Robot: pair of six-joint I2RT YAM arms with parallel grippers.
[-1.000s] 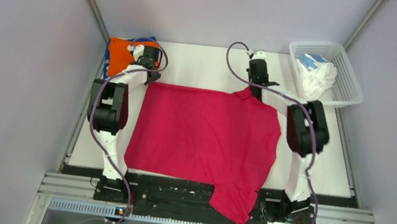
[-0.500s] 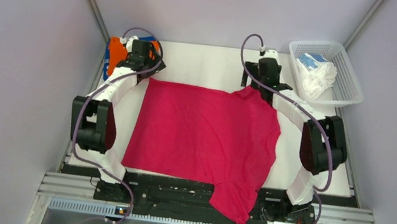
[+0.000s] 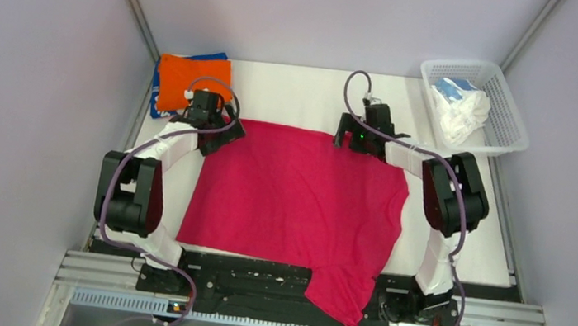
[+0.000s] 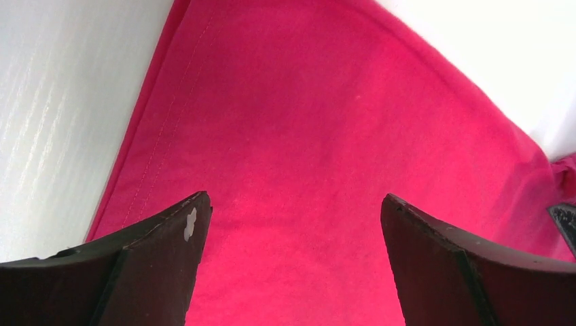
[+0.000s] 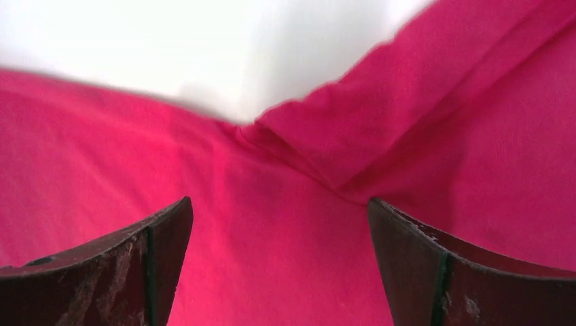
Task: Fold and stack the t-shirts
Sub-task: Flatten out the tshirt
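A crimson-pink t-shirt [image 3: 297,201] lies spread flat on the white table, one sleeve hanging over the near edge. Above its far left corner my left gripper [image 3: 218,134] stands open; the left wrist view shows only cloth [image 4: 306,136] between the wide-apart fingers [image 4: 156,265], none pinched. At the shirt's far right corner my right gripper [image 3: 355,138] is open too. In the right wrist view a folded sleeve seam [image 5: 380,136] lies just past the gripper [image 5: 280,204]. A folded orange t-shirt [image 3: 188,76] rests on a blue one at the far left.
A white mesh basket [image 3: 509,107] at the far right holds white and light-blue cloth [image 3: 459,109]. Grey walls close in both sides. The black arm mounts and a metal rail [image 3: 254,288] run along the near edge under the hanging sleeve.
Both grippers opened and let go of the shirt's far edge. They moved toward the back, then came nearer over the corners. The shirt's far edge is still folded over near its right corner.
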